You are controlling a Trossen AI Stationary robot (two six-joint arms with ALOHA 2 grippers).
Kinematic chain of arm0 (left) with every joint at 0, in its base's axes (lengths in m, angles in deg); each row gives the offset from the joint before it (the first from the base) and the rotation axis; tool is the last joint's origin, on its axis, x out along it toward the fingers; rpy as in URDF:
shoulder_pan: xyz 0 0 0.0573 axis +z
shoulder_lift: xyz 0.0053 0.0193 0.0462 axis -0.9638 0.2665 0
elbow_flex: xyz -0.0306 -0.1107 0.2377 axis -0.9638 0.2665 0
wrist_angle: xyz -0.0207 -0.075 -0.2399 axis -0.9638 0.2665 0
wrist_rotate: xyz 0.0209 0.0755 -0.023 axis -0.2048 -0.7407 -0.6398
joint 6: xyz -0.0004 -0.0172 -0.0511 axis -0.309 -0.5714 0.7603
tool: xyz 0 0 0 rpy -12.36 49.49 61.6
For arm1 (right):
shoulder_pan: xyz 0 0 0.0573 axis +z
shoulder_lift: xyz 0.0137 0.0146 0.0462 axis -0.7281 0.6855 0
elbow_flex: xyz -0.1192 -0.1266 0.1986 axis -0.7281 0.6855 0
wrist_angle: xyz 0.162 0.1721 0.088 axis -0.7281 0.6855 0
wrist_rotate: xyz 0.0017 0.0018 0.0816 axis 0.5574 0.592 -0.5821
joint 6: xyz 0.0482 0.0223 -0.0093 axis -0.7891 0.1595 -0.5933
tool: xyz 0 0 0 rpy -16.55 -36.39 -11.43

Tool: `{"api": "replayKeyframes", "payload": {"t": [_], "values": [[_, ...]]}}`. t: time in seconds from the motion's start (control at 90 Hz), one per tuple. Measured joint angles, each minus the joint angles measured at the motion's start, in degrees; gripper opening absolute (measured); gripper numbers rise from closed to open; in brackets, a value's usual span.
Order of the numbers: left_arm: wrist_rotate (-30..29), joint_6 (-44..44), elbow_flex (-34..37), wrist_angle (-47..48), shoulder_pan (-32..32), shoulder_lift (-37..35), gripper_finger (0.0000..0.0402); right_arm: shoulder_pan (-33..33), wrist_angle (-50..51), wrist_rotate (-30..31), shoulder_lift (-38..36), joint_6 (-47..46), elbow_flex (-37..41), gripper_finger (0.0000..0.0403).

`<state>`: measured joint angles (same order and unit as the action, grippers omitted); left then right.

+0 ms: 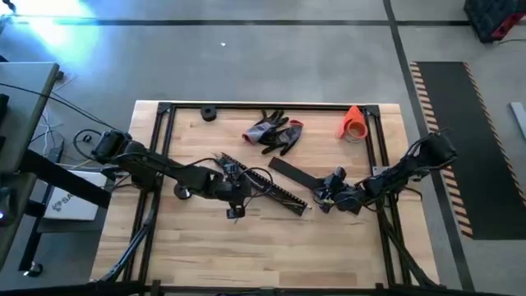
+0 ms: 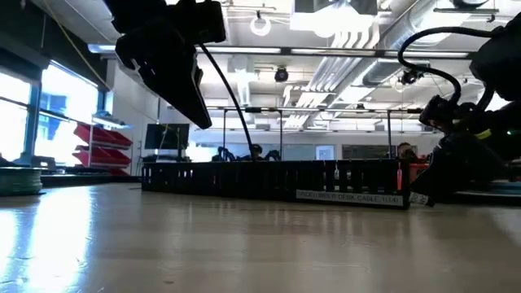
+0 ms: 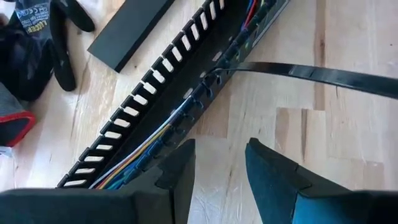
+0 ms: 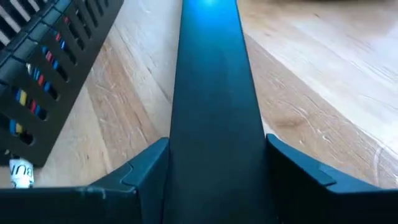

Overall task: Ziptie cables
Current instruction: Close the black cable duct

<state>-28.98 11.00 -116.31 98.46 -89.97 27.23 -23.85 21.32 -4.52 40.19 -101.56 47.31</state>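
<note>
A long black slotted duct lies slantwise on the wooden table, and the cables, thin coloured and white wires, run inside it. A black zip tie sticks out of the duct's side, its one end among the wires. My left gripper hovers open on the near side of the duct with nothing between its fingers; the low view shows it above the table. My right gripper is at the duct's right end, shut on a flat black strip. My right gripper has the flat black strip between its two fingers, which stand at the strip's two long edges. The fingers lie along the strip, which reaches away from the gripper low over the table toward the far left. Whether its far end rests on the table does not show.
Grey-and-red work gloves lie beyond the duct. An orange cone and a small black roll sit near the far edge. Black frame rails run along the table's left, right and far sides. Bare wood spreads toward the near edge.
</note>
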Motion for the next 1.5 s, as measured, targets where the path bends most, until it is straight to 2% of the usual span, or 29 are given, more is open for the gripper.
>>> {"api": "replayKeyframes", "payload": {"t": [0.156,0.244,0.389,0.567,0.7,0.8,0.9,1.033,1.189,1.333,1.5], "values": [[0.6,-0.1,0.0,0.1,-0.2,0.0,0.0121,0.5,1.2,-1.5,-3.7,-2.6,-0.9,0.0207],[0.6,-0.1,0.0,0.1,-0.8,0.0,0.0121,1.2,6.7,-2.1,-6.8,-5.5,-3.7,0.0207],[0.7,-0.1,0.0,0.2,-2.1,0.0,0.0121,2.7,23.5,-0.6,-11.3,-10.2,-12.0,0.0207],[0.6,-2.2,0.0,-1.2,-3.3,0.0,0.0121,6.0,47.3,1.9,-13.4,-16.9,-24.3,0.0207],[0.3,-6.8,0.0,-8.8,-3.7,0.6,0.0121,11.4,64.3,4.1,-13.5,-24.3,-33.6,0.0207],[2.9,-10.4,0.0,-15.7,-3.4,2.1,0.0125,17.2,74.0,5.6,-13.6,-31.4,-38.7,0.0207],[7.2,-15.5,0.0,-23.2,-2.6,4.8,0.0138,22.8,77.7,6.6,-13.5,-38.4,-40.9,0.0207],[12.5,-24.3,-0.7,-33.0,-1.0,9.9,0.0168,28.0,80.4,12.2,-13.5,-45.3,-41.0,0.0207],[14.8,-29.9,-8.1,-35.4,1.8,17.8,0.0212,29.0,87.2,18.8,-13.5,-52.7,-41.1,0.0207],[23.0,-33.0,-18.7,-29.1,4.6,25.4,0.0245,27.9,91.1,18.9,-13.7,-54.1,-41.1,0.0207],[24.4,-39.7,-27.9,-23.0,6.8,32.8,0.0261,27.6,91.7,18.6,-13.7,-54.1,-41.1,0.0207]]}}
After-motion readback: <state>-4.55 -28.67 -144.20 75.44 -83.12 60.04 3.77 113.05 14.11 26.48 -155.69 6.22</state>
